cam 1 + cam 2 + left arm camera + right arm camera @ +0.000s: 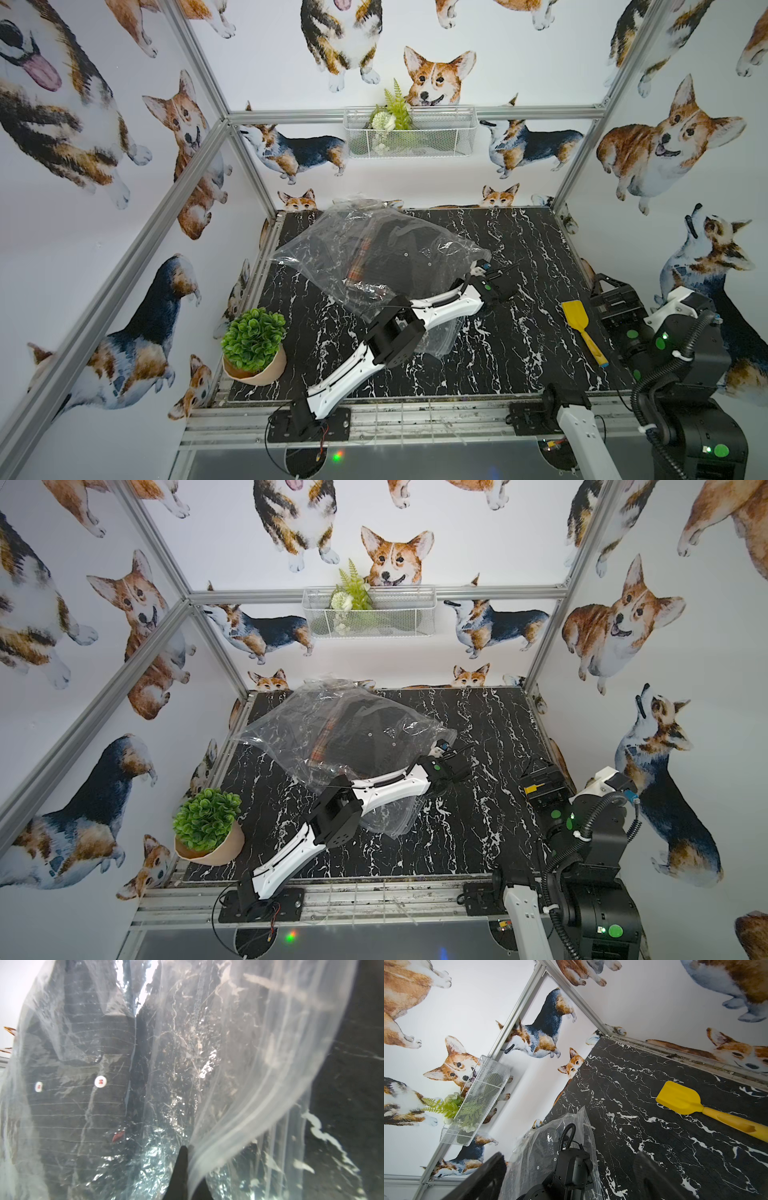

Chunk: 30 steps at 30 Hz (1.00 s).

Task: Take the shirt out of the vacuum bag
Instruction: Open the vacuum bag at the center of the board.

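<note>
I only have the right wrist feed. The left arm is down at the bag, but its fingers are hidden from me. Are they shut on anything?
Observer: Yes. The left wrist view shows the left gripper shut on the banded edge of the vacuum bag.
Operator: Is the shirt caught in that pinch too?
Observer: It seems not. The shirt, dark with white buttons, lies inside the bag to one side of the pinch.
Operator: Anything by the left arm's base I should know about?
Observer: A potted plant stands at the front left corner of the table, apart from the bag.
</note>
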Motion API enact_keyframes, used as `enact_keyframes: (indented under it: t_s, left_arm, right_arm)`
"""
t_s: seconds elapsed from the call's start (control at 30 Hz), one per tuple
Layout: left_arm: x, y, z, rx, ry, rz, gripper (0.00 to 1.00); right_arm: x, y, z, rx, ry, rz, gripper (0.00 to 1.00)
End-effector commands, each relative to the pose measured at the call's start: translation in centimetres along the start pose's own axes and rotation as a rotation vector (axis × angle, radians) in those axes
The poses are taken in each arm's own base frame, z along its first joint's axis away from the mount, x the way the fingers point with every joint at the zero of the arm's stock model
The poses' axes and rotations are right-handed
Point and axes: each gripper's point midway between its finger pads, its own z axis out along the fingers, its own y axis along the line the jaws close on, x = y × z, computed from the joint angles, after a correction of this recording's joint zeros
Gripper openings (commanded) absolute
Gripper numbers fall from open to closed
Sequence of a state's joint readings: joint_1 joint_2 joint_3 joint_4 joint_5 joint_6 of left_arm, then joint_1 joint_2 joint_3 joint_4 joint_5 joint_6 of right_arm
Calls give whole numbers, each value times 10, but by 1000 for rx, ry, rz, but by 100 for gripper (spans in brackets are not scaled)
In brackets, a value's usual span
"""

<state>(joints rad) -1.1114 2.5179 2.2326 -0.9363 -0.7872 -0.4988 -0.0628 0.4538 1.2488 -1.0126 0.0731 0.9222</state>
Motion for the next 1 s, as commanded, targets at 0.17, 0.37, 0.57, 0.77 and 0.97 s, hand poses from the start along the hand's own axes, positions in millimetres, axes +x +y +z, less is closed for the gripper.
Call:
enact_keyframes:
  t_s: [0.17,0.37,0.57,0.77,0.97]
  left_arm:
    - [-76,58,-70,12,-153,-41,0]
    - [-104,107,-120,31,-224,-79,0]
    - [-98,147,-144,-21,-221,-72,0]
    - [-87,173,-162,-24,-225,-86,0]
    - [-79,183,-167,-28,-208,-80,0]
  right_arm:
    - [50,-15,12,-19,200,111,99]
    - [81,-17,22,-65,327,127,100]
    - [120,-7,32,-167,516,192,100]
    - [155,5,46,-308,682,252,100]
    - [174,7,57,-363,756,254,100]
